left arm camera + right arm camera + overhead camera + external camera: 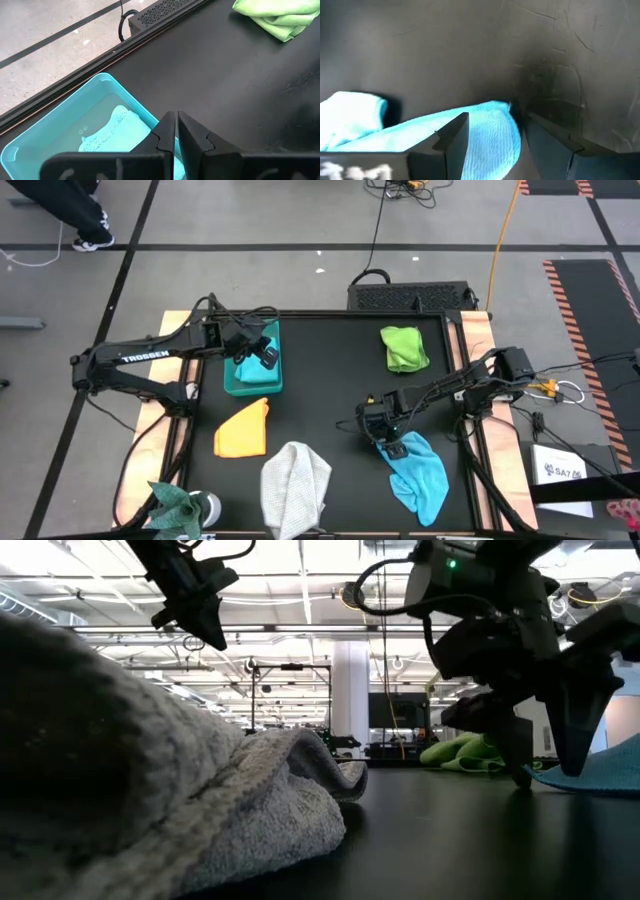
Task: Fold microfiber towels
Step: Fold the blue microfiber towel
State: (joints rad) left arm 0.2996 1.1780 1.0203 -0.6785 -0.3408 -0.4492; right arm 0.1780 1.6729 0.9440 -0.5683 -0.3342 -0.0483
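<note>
Overhead first: you see five towels spread over the black tabletop. The lime green towel lies far right, the orange-yellow towel near left, the light grey towel at the near middle, and the light blue towel near right. A teal towel sits in the teal bin at far left, with your left gripper hanging above it. Your right gripper is down at the far left corner of the light blue towel.

Level with the tabletop, the grey towel fills the near left, and the right gripper's tips reach down to the light blue towel's edge at the right.

From the left wrist, the jaws are pressed together and hold nothing; the bin and its teal towel lie just below them.

From the right wrist, the jaws stand partly open, straddling the light blue towel's corner without pinching it.

You appear to be at the start of folding the light blue towel. Next you would need to close on that corner, lift it and carry it across to the opposite edge.
</note>
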